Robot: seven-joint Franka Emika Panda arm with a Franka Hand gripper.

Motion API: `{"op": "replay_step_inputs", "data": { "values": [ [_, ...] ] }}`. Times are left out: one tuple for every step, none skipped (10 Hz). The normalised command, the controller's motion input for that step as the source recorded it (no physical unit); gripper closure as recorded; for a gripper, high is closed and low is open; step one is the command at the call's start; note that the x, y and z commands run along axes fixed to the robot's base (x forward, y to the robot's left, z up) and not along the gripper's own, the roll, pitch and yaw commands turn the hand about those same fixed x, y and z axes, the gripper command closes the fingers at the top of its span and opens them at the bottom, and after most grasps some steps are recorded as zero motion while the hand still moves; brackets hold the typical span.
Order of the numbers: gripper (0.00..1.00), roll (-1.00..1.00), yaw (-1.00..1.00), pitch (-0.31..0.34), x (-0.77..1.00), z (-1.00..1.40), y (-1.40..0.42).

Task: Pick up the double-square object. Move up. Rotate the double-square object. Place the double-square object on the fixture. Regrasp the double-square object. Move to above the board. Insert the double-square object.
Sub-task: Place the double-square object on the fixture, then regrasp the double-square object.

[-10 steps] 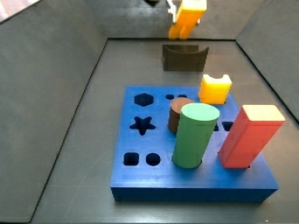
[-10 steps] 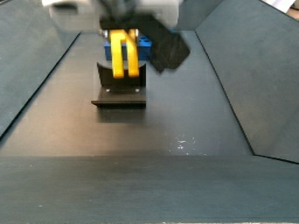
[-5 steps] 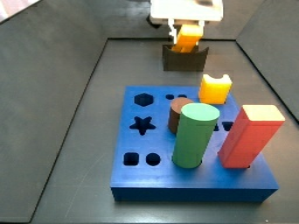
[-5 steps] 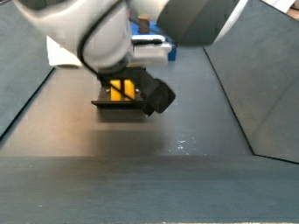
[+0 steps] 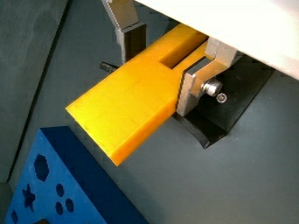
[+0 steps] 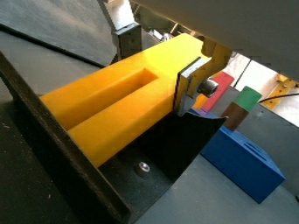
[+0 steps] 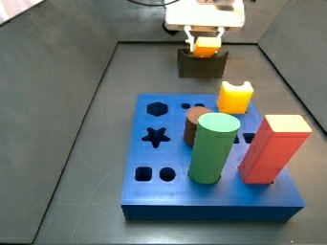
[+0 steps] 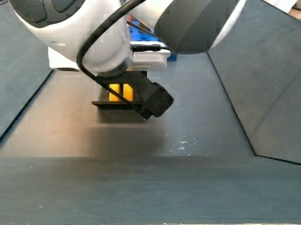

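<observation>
Right now the tool [image 7: 205, 40] sits low at the far end of the floor, directly over the fixture [image 7: 201, 65], at twelve o'clock from the board [image 7: 211, 172]. Its silver fingers [image 5: 194, 80] are closed against the sides of the double-square object [image 5: 138, 92], gripping it firmly in both wrist views. That long yellow-orange bar, groove showing along its length [image 6: 107, 107], lies across the dark fixture [image 6: 176, 149]. In a side view only a strip of yellow [image 8: 120, 91] peeks out under the arm. On the board stand a green cylinder [image 7: 213, 147], a red block [image 7: 274, 148], a brown cylinder [image 7: 198, 122] and a short yellow-orange peg [image 7: 235, 97] at one o'clock.
</observation>
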Motion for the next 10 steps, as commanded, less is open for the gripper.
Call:
{"op": "replay_step_inputs", "data": {
  "values": [
    [0.0, 0.0, 0.0, 0.0, 0.0, 0.0, 0.0],
    [0.0, 0.0, -0.01, -0.073, 0.0, 1.0, 0.0],
    [0.0, 0.01, 0.01, -0.067, -0.01, 1.0, 0.01],
    [0.0, 0.03, 0.03, -0.05, -0.03, 1.0, 0.0],
    [0.0, 0.05, 0.05, -0.02, -0.04, 1.0, 0.0],
    [0.0, 0.05, 0.05, 0.006, -0.04, 1.0, 0.0],
    [0.0, 0.06, 0.05, 0.026, -0.04, 0.92, 0.0],
    [0.0, 0.06, 0.04, 0.059, -0.03, 0.69, 0.0],
    [0.0, 0.05, 0.03, 0.081, -0.03, 0.51, 0.0],
    [0.0, 0.05, 0.01, 0.101, -0.03, 0.27, 0.01]
  ]
}}
